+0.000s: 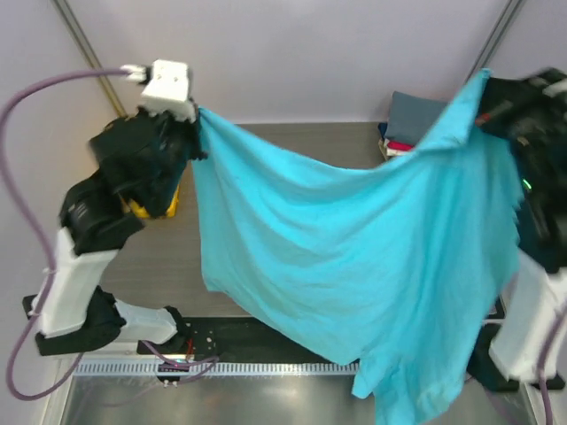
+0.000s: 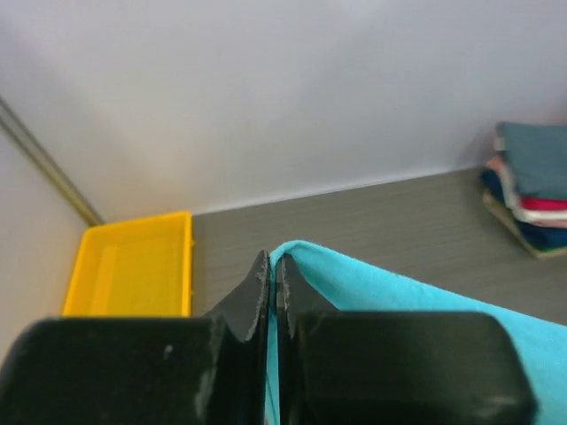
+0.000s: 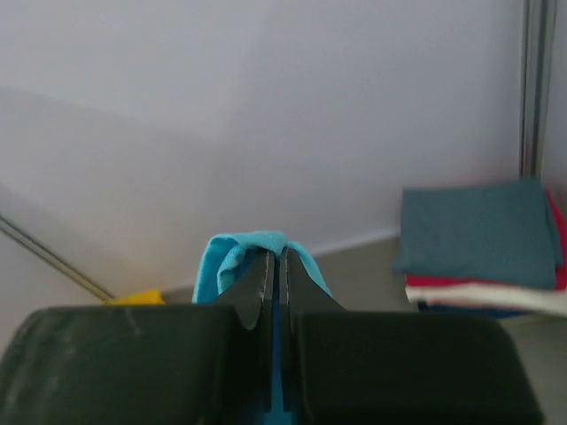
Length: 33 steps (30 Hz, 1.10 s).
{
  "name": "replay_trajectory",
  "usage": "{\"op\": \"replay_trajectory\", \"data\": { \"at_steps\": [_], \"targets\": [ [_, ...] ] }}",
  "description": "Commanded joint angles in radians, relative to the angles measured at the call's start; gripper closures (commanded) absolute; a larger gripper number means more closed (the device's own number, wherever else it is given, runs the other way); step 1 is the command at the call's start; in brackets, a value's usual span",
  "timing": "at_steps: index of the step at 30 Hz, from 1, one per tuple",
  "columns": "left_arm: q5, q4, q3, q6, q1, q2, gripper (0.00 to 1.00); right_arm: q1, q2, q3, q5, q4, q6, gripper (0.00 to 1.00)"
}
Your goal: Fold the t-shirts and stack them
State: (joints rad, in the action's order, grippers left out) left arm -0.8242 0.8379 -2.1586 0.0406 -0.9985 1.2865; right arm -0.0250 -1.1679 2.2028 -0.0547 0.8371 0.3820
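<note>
turquoise shirt (image 1: 354, 257) hangs spread across mid-frame above the surface (image 1: 173, 266), one top corner clenched in the left jaws, one in the right jaws. likely the spreading step; next, lay it flat to fold. stack (image 1: 409, 119) upper right.

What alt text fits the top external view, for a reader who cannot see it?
Two robot arms hold a turquoise t-shirt spread in the air over a grey table, the left gripper and right gripper each shut on an upper corner. Folded shirts are stacked at the far right; a yellow tray shows behind the left arm.
</note>
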Motion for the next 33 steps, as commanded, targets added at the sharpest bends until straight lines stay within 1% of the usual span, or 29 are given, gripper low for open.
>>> {"op": "replay_trajectory", "data": {
  "at_steps": [1, 2, 3, 4, 5, 6, 7, 8, 9, 10, 11, 12, 14, 18, 19, 23, 24, 25, 26, 27, 28, 29, 31, 32, 33],
  "targets": [
    [0.265, 0.053, 0.111, -0.145, 0.394, 0.103, 1.00, -0.006, -0.227, -0.275, -0.018, 0.042, 0.044, 0.99],
    [0.325, 0.047, 0.158, -0.166, 0.458, 0.132, 1.00, -0.009, -0.252, -0.337, -0.031, -0.020, 0.049, 0.99],
    [0.436, 0.030, 0.210, -0.182, 0.521, 0.172, 1.00, -0.015, -0.280, -0.391, -0.039, -0.053, 0.049, 0.99],
    [0.482, 0.005, 0.318, -0.206, 0.579, 0.209, 1.00, -0.018, -0.318, -0.443, -0.043, -0.090, 0.049, 0.99],
    [0.532, -0.041, 0.363, -0.218, 0.674, 0.299, 1.00, -0.026, -0.388, -0.516, -0.037, -0.149, 0.049, 0.99],
    [0.586, -0.049, 0.390, -0.238, 0.716, 0.351, 1.00, -0.032, -0.442, -0.526, -0.019, -0.159, 0.043, 0.99],
    [0.617, -0.045, 0.399, -0.272, 0.782, 0.405, 1.00, -0.036, -0.488, -0.523, -0.005, -0.161, 0.029, 0.77],
    [0.643, -0.027, 0.393, -0.286, 0.808, 0.512, 1.00, -0.041, -0.563, -0.506, -0.001, -0.156, 0.017, 0.57],
    [0.672, -0.017, 0.379, -0.298, 0.828, 0.554, 0.92, -0.053, -0.587, -0.494, -0.016, -0.153, 0.008, 0.42],
    [0.680, -0.005, 0.352, -0.309, 0.849, 0.592, 0.83, -0.058, -0.598, -0.482, -0.031, -0.151, 0.002, 0.22],
    [0.680, -0.005, 0.338, -0.311, 0.853, 0.631, 0.72, -0.058, -0.601, -0.477, -0.045, -0.154, -0.003, 0.14],
    [0.675, -0.003, 0.318, -0.314, 0.854, 0.640, 0.46, -0.058, -0.598, -0.473, -0.051, -0.156, -0.005, 0.05],
    [0.688, -0.010, 0.309, -0.338, 0.851, 0.634, 0.32, -0.056, -0.581, -0.456, -0.056, -0.158, -0.015, 0.02],
    [0.669, 0.006, 0.296, -0.378, 0.847, 0.585, 0.28, -0.061, -0.530, -0.462, -0.013, -0.161, -0.011, 0.01],
    [0.646, 0.019, 0.299, -0.380, 0.836, 0.567, 0.28, -0.062, -0.515, -0.475, -0.008, -0.159, -0.009, 0.01],
    [0.612, 0.040, 0.373, -0.403, 0.805, 0.469, 0.29, -0.087, -0.422, -0.613, 0.003, -0.168, 0.001, 0.01],
    [0.614, 0.035, 0.437, -0.428, 0.799, 0.439, 0.29, -0.090, -0.402, -0.649, 0.003, -0.170, 0.006, 0.01],
    [0.620, 0.021, 0.477, -0.445, 0.788, 0.392, 0.29, -0.093, -0.362, -0.723, 0.007, -0.179, 0.012, 0.01],
    [0.652, 0.006, 0.521, -0.459, 0.782, 0.364, 0.29, -0.093, -0.346, -0.762, 0.010, -0.185, 0.017, 0.01],
    [0.666, -0.014, 0.611, -0.493, 0.773, 0.344, 0.29, -0.092, -0.329, -0.802, 0.012, -0.193, 0.027, 0.01],
    [0.683, -0.061, 0.658, -0.505, 0.767, 0.305, 0.29, -0.093, -0.310, -0.878, 0.022, -0.213, 0.032, 0.01],
    [0.704, -0.083, 0.740, -0.521, 0.761, 0.294, 0.29, -0.093, -0.303, -0.914, 0.026, -0.223, 0.037, 0.01],
    [0.720, -0.152, 0.810, -0.563, 0.742, 0.281, 0.30, -0.092, -0.305, -0.995, 0.041, -0.246, 0.043, 0.01],
    [0.729, -0.167, 0.854, -0.579, 0.738, 0.290, 0.30, -0.095, -0.323, -1.012, 0.077, -0.265, 0.044, 0.01],
    [0.755, -0.183, 0.868, -0.590, 0.727, 0.304, 0.31, -0.098, -0.335, -1.022, 0.079, -0.270, 0.044, 0.01]
  ]
}}
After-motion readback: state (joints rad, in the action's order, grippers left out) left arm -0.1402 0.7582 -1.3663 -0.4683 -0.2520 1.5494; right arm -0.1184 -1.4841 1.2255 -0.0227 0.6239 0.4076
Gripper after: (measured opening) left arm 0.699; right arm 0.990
